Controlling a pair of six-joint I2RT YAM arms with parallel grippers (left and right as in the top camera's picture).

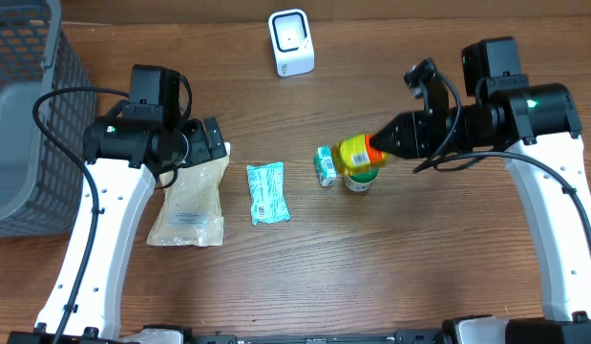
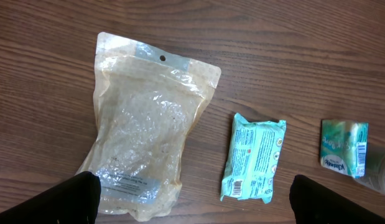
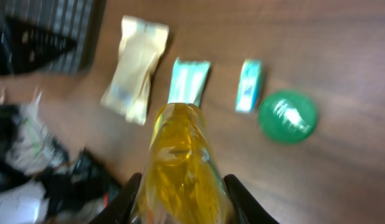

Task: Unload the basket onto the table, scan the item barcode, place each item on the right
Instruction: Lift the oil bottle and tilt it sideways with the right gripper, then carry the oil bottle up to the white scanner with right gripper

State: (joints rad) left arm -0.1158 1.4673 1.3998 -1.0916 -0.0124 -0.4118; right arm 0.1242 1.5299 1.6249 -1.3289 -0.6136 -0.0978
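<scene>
My right gripper (image 1: 373, 147) is shut on a glossy yellow item (image 1: 354, 153) with an orange end and holds it in the air above the table. In the right wrist view the yellow item (image 3: 183, 155) fills the gap between the black fingers (image 3: 134, 186); no barcode shows on it. The white scanner (image 1: 291, 42) stands at the back of the table, well apart from the item. My left gripper (image 1: 211, 141) hovers open over a clear pouch (image 2: 142, 124), with nothing between its fingers (image 2: 74, 199).
A green-lidded jar (image 1: 361, 181) stands just below the held item, with a small teal box (image 1: 325, 165) beside it. A teal packet (image 1: 267, 193) lies at the centre, its barcode (image 2: 234, 186) facing up. A grey basket (image 1: 28, 115) sits at the far left.
</scene>
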